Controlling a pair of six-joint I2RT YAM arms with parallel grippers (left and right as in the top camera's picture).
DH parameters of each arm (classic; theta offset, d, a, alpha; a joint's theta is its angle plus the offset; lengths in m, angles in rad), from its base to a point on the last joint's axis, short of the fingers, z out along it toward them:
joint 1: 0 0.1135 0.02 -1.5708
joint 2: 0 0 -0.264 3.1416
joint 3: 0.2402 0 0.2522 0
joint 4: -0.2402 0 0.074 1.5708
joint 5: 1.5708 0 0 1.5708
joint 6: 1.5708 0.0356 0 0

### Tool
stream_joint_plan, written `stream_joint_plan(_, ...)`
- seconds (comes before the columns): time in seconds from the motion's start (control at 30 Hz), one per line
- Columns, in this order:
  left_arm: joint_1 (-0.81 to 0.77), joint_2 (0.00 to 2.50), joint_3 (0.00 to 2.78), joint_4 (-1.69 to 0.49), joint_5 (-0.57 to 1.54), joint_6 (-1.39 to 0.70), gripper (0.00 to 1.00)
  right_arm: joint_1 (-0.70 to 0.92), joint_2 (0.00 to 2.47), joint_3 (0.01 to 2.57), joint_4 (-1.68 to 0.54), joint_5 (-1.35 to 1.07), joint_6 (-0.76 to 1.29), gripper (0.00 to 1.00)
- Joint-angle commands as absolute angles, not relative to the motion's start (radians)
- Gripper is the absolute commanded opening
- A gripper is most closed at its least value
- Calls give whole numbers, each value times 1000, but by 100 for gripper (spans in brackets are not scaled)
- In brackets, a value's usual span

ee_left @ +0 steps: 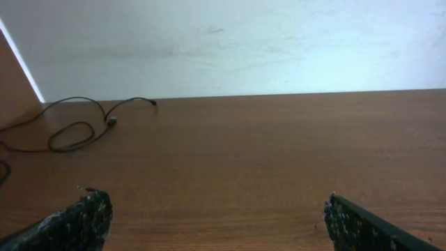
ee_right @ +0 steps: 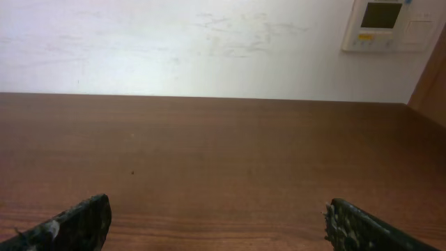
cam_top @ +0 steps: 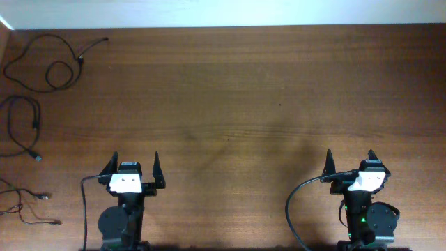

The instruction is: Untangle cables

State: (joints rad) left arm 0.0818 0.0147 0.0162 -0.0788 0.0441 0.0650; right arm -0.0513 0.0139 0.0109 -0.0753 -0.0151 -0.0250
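Overhead: three thin dark cables lie apart from one another along the left edge of the brown wooden desk [cam_top: 244,90]; the looped cable [cam_top: 61,64] sits in the far left corner, curled in loose rings, a small plug end pointing right; the second cable [cam_top: 33,122] bends in a narrow hairpin at mid-edge; the third cable [cam_top: 31,194], thinner and wavy with pale tips, lies near the front left corner; the left gripper [cam_top: 136,162] and right gripper [cam_top: 350,160] stand at the front edge, fingers spread wide, holding nothing, well apart from the cables.

Left wrist: the looped cable [ee_left: 93,134] lies far left near the white wall [ee_left: 244,42]; the left gripper [ee_left: 216,213] gapes above the wood.

Right wrist: the right gripper [ee_right: 216,216] is spread wide over the desk; a wall control panel [ee_right: 382,24] hangs upper right.
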Motion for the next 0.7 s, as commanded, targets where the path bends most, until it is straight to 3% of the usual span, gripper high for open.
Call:
stream_joint_plan(0.0,79,4,9,-81,31,84,99,-46,3,6,-82,-6,-15,98)
stream_joint_plan(0.67,3,4,9,-84,-26,-37,99,-46,3,6,-82,-6,-15,98)
